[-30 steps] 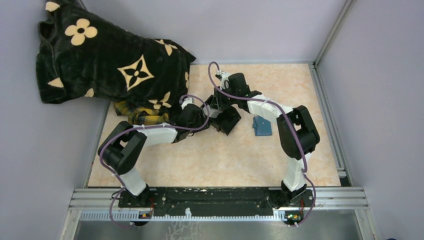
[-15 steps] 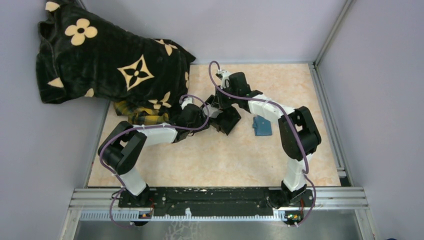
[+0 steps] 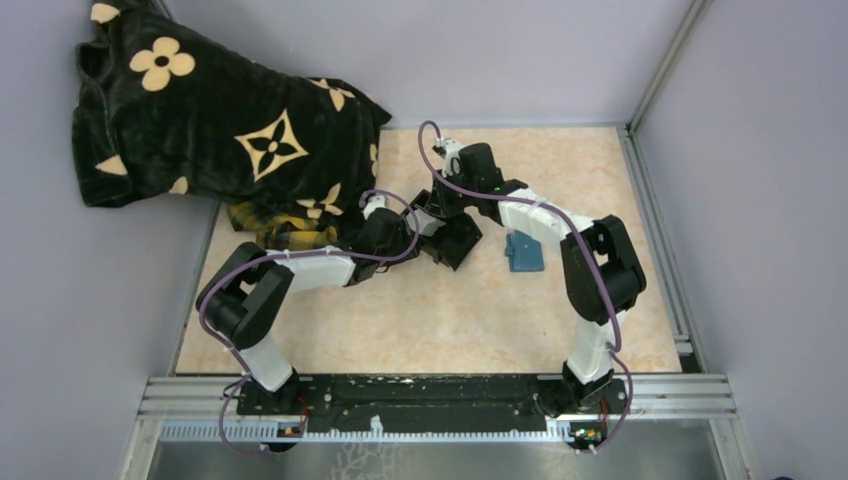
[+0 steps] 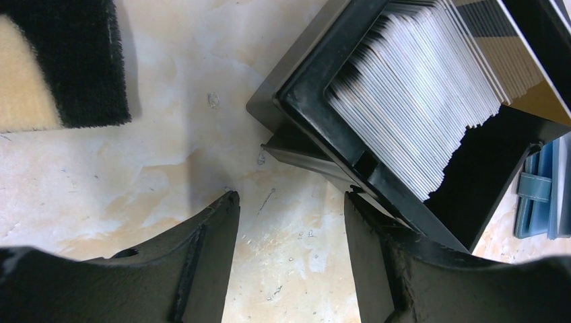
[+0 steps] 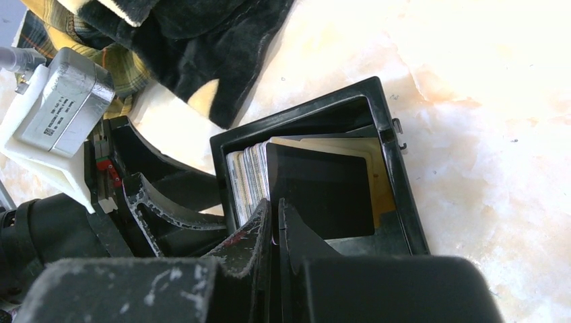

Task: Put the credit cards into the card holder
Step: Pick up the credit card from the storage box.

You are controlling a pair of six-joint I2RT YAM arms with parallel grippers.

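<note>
Table (image 3: 430, 320): black box (image 3: 458, 243) centre, left arm (image 3: 300, 270) and right arm (image 3: 540, 215) meeting there; blue card holder (image 3: 523, 252) near its right; patterned black blanket (image 3: 230, 130) far left

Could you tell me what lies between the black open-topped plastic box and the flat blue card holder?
Only bare marbled tabletop separates box and card holder, as the top external view shows.
</note>
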